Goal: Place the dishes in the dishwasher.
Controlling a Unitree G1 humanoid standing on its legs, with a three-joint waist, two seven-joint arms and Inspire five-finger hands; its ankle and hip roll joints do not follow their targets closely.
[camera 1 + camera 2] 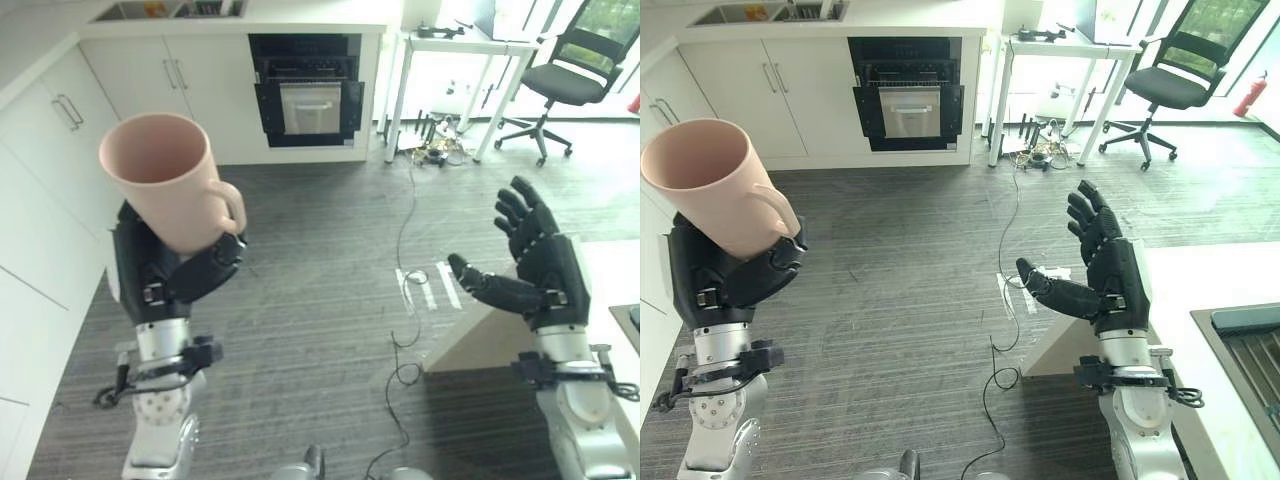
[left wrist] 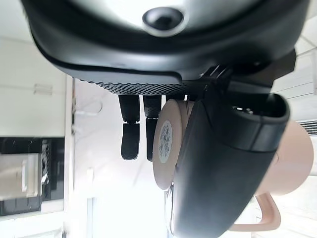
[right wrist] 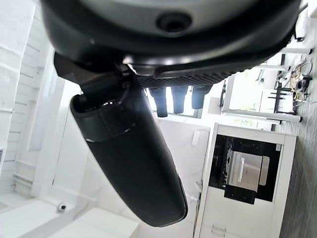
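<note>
Both arms were silver-grey with black wrist clamps; the left hand (image 1: 165, 275) and right hand (image 1: 540, 270) were dark, segmented.

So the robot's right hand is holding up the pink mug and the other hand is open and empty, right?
Not quite: the pink mug is in the left hand, as the left eye view shows. The right hand is the open, empty one.

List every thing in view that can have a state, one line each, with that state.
pink mug: upright, tilted a little, empty as far as its mouth shows, held off the floor.
left hand: shut on the pink mug.
right hand: open, holding nothing.
oven: door open.
white cabinets: doors shut.
office chair: unoccupied, upright.
</note>
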